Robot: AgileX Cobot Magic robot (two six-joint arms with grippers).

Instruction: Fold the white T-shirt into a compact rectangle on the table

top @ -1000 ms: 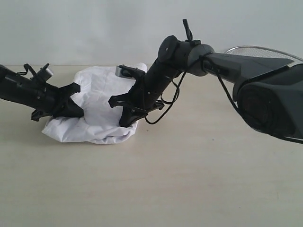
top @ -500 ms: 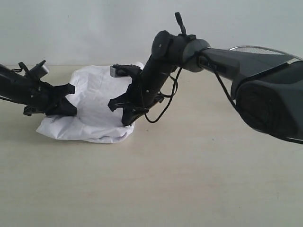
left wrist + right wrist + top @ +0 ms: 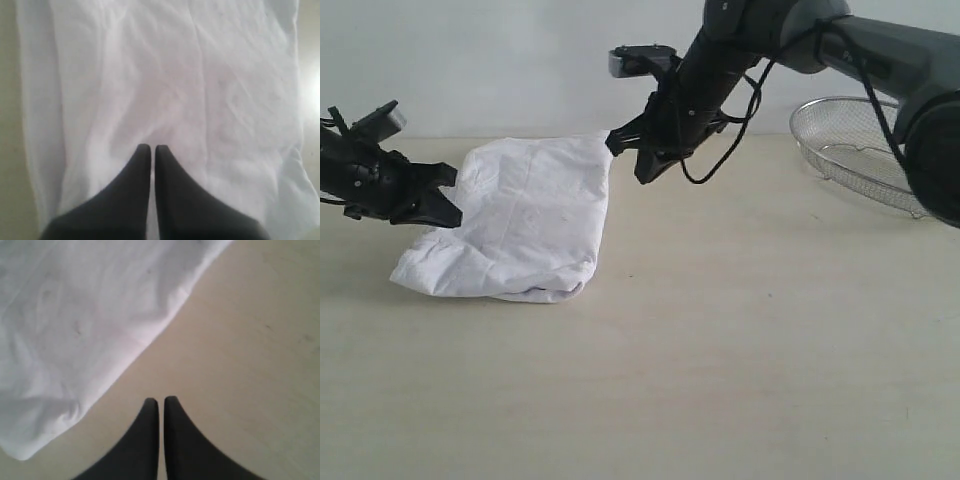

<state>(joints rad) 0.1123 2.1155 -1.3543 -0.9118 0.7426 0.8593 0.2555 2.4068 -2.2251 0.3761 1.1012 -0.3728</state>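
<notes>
Though both closed empty, hovers w/ left gripper [image 3: 152, 149] over white T-shirt [image 3: 535, 220] by table [image 3: 740, 340] far edge; right gripper [image 3: 161, 402] off its corner.

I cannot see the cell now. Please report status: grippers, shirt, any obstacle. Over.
Left gripper shut, empty, over the white T-shirt. Right gripper shut, empty, beside its edge. T-shirt lies folded on the table. Wire basket stands apart.

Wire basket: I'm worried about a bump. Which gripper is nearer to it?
Right. The right gripper hovers by the far corner of the white T-shirt, toward the wire basket, bare table between them. The left gripper is over the shirt's opposite edge, farther away.
</notes>
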